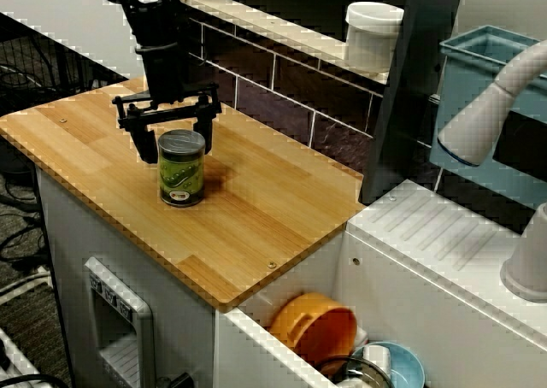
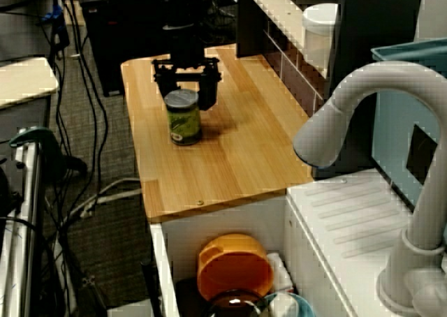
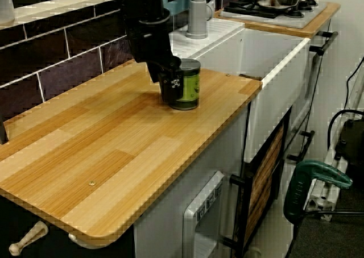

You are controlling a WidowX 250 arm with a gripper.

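A green-labelled tin can [image 1: 181, 170] stands upright on the wooden counter [image 1: 256, 208]. It also shows in the view from over the faucet, can [image 2: 184, 118], and in the view from the counter's far end, can [image 3: 186, 84]. My black gripper [image 1: 175, 136] hangs open low beside the can's body, its fingers [image 1: 141, 142] spread wider than the can. From over the faucet the gripper [image 2: 186, 91] sits just behind the can's lid. From the far end one finger [image 3: 170, 88] overlaps the can's side. I cannot tell whether the fingers touch it.
A tiled wall with a ledge runs behind the counter, holding a white container [image 1: 373, 33]. Right of the counter is a white sink [image 1: 410, 251] with an orange bowl [image 1: 314, 328] and other dishes, and a grey faucet [image 2: 363, 114]. A blue bin [image 1: 487, 80] stands beyond.
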